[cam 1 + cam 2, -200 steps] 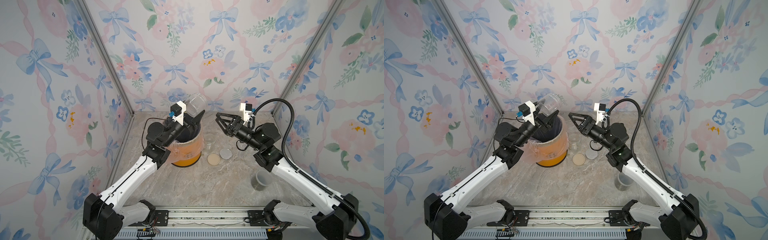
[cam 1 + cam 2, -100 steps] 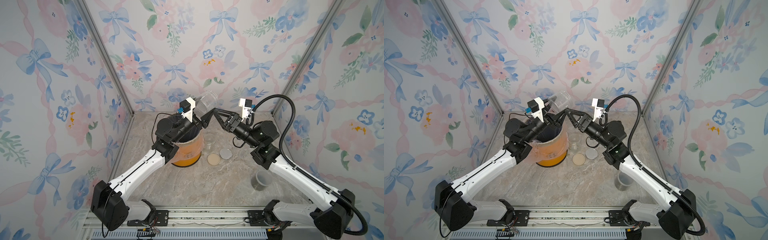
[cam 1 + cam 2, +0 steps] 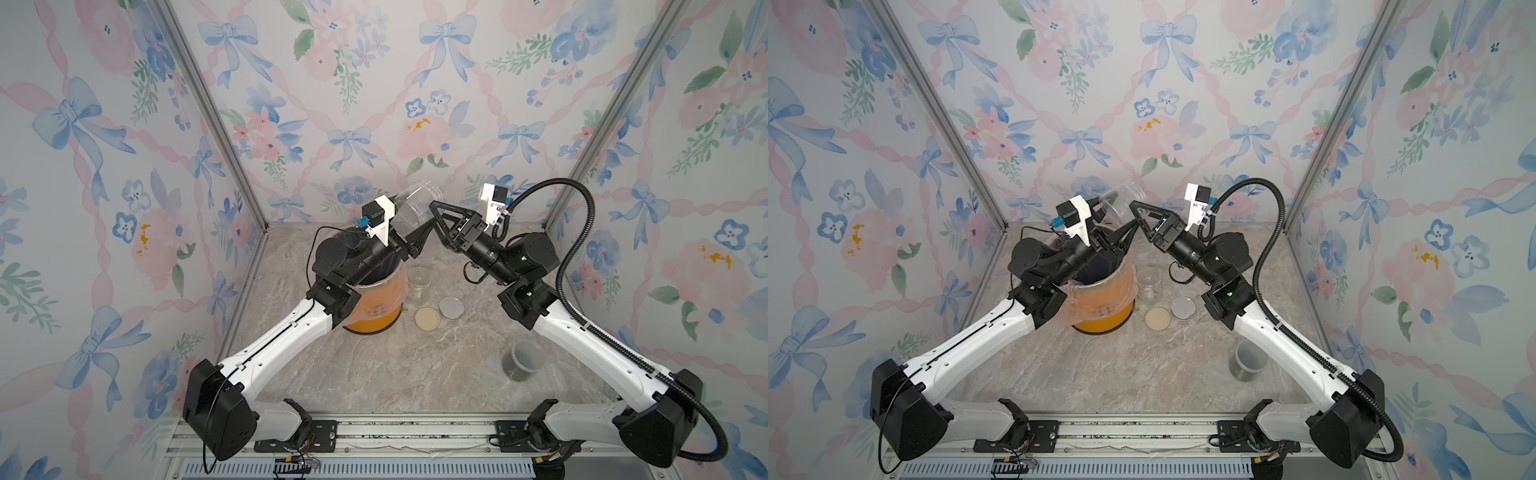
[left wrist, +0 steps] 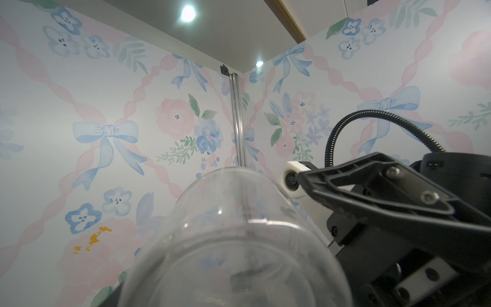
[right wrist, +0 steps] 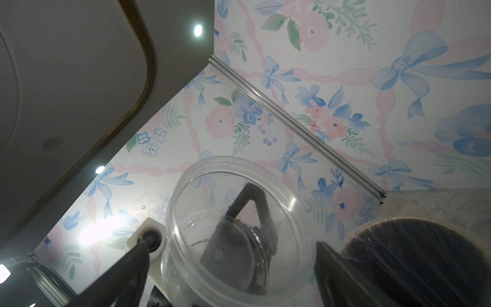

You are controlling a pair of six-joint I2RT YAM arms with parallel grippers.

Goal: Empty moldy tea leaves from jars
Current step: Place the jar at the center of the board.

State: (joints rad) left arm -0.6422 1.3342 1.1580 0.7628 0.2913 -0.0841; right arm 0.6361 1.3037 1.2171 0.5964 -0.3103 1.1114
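Within left tool (image 3: 413, 217), faint clear jar (image 3: 419, 200)

The left arm (image 3: 282, 336) and right arm (image 3: 582, 332) reach up and inward from the two near corners, elbows out, wrists raised so that their grippers meet at the middle back. The left gripper (image 3: 415, 222) is clamped on a tilted clear jar (image 3: 417, 203). The right gripper (image 3: 436, 214) has its jaws wide apart, one on each side of that jar.
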